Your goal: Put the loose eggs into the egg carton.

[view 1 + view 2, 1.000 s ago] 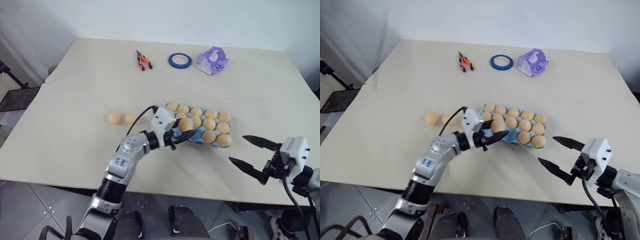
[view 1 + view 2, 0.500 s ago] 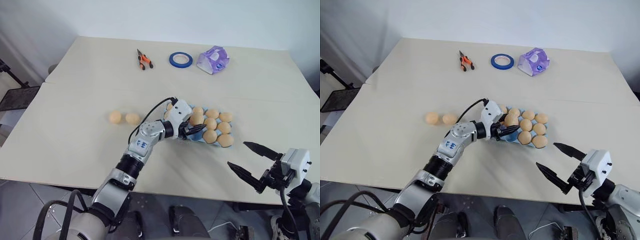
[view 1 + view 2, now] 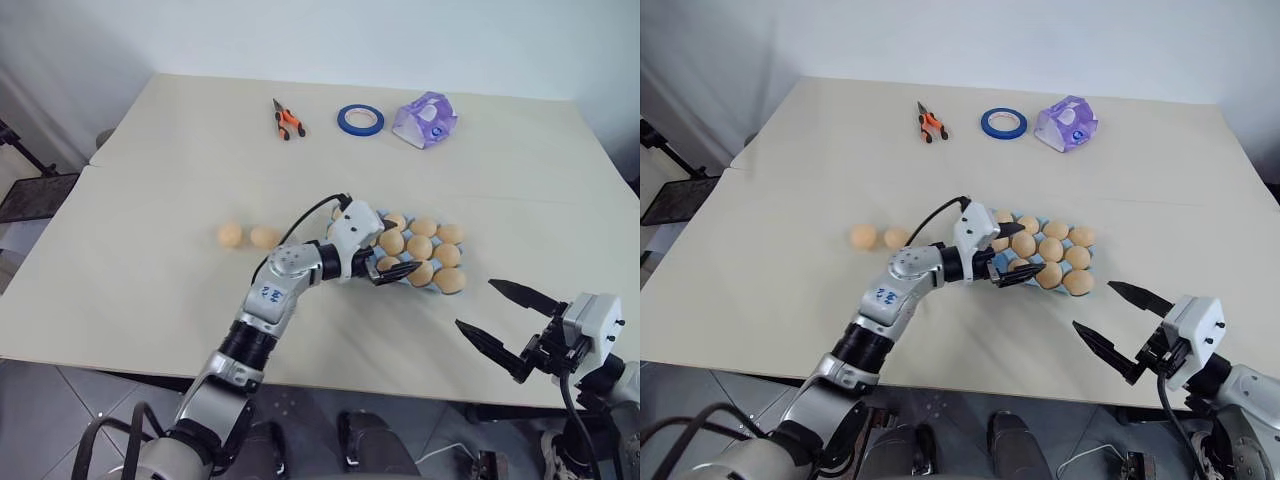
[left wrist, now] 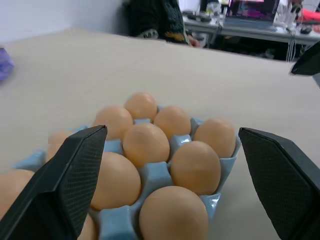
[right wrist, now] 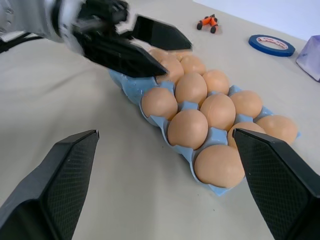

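- The egg carton (image 3: 415, 275) sits mid-table, nearly full of eggs.
- The left gripper (image 3: 392, 256) has its jaws spread wide over the carton's left end, gripping nothing.
- Two loose eggs (image 3: 248, 236) lie on the table left of it.
- The right gripper (image 3: 503, 320) hovers open, well apart, near the front edge.

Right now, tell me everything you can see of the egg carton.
The egg carton is a light blue moulded tray with no lid, seemingly pulp or plastic. It lies flat on the beige table, near the front edge, right of centre. Tan eggs sit upright in its cups. The left end effector is open over its left end, black fingers astride the eggs.
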Robot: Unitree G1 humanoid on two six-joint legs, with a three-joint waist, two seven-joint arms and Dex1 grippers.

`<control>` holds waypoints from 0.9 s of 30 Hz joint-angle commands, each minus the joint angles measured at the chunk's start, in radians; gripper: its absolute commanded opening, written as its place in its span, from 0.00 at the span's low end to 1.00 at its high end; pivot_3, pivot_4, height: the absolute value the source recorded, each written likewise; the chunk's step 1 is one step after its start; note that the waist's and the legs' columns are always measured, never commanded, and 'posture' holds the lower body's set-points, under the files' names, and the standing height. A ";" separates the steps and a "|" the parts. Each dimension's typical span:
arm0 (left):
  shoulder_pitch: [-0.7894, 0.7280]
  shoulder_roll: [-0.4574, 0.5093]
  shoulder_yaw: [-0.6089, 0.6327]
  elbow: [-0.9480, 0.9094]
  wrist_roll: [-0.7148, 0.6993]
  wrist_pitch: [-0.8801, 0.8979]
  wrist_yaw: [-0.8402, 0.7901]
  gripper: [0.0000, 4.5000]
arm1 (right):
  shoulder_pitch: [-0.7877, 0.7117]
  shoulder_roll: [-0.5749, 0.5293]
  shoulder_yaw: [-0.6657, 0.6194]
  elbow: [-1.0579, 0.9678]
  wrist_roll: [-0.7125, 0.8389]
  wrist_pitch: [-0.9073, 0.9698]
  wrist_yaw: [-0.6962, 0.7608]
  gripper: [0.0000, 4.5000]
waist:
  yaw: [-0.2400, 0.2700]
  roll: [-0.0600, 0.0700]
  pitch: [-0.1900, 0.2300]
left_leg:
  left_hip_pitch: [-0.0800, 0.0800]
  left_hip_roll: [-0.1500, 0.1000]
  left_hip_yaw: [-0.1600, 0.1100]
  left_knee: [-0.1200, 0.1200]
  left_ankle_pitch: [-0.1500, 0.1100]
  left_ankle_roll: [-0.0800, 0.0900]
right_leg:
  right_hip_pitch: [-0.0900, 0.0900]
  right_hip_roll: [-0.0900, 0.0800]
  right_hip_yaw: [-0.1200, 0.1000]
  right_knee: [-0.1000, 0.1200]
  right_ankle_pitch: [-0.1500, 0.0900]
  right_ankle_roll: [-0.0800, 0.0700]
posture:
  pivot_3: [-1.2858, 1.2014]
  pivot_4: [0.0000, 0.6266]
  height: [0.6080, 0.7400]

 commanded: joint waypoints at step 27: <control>0.600 0.451 0.526 -0.311 -0.274 -0.027 -0.091 1.00 | -0.192 -0.092 0.053 0.152 0.017 0.020 0.137 1.00 | 0.001 0.001 -0.001 | 0.002 -0.006 -0.009 -0.009 0.001 0.003 | 0.007 -0.013 -0.015 -0.009 -0.002 -0.014 | 0.52 0.24 1.00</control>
